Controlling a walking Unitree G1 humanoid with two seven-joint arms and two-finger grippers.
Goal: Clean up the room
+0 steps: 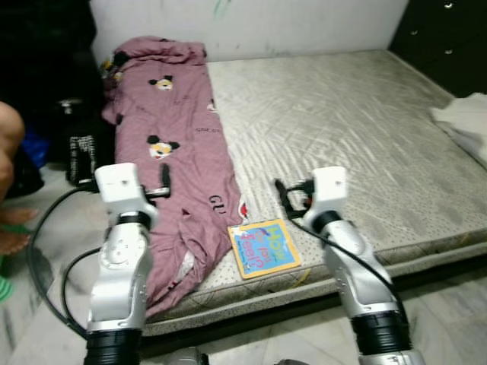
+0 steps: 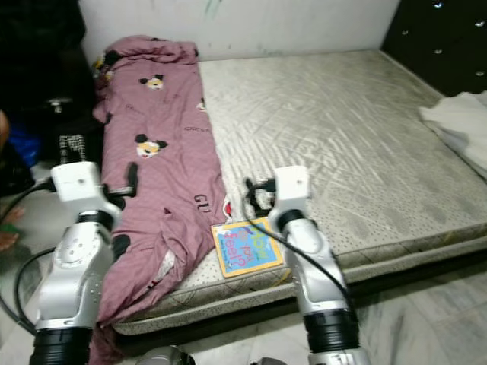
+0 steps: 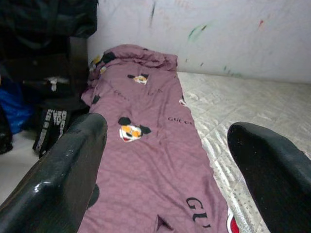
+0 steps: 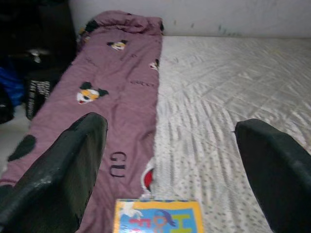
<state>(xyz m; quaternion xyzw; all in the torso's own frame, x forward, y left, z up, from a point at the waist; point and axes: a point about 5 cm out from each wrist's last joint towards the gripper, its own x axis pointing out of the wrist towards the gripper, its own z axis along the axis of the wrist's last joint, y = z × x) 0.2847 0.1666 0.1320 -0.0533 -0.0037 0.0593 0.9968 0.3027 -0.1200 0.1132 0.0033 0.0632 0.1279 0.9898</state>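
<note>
The mauve sheet (image 3: 160, 160) bore dark "GUCCI" lettering: one small print read in full beside the cartoon mouse faces, and a larger one lower down showed only "GU" at the frame's edge. The book (image 1: 263, 247) at the mattress edge carried big coloured cover letters, with "How" readable among them. The black bag (image 3: 53, 128) on the floor had white lettering that could not be made out.

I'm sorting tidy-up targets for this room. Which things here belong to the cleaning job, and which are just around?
For the job:
- pink blanket, strewn along the mattress's left side
- picture book, at the near mattress edge
- left gripper and right gripper, both open

Just around:
- mattress
- white cloth, at far right
- dark bags on the floor
</note>
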